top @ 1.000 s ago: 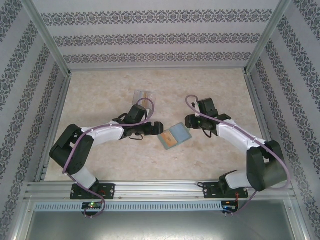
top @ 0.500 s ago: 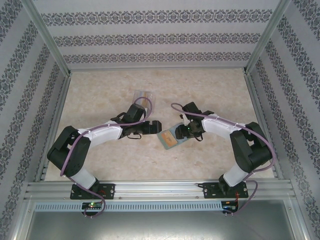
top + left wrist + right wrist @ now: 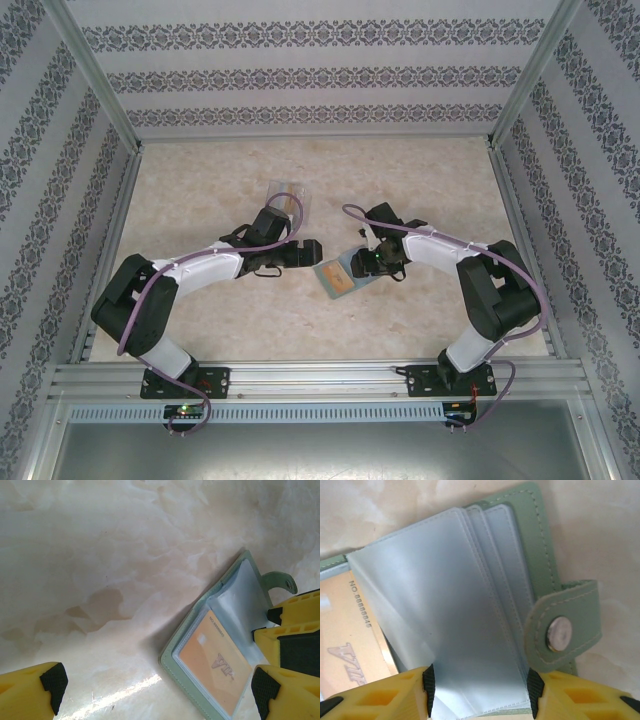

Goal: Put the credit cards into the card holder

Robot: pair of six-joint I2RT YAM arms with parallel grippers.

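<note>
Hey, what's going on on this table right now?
Two robot arms are working on an open green card holder lying on the table. The right gripper is down on it, fingers either side of the clear sleeves; whether it grips them is unclear. The left gripper hovers wide open beside the holder. One orange card already sits in a sleeve.

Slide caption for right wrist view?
Right fingers straddle clear sleeves of the open green card holder; orange card inside.

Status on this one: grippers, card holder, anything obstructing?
Left gripper open, beside sage-green fold-open wallet. Right gripper astride its clear sleeves, grip unclear. Orange card already sleeved. Clear plastic stand stands apart.
</note>
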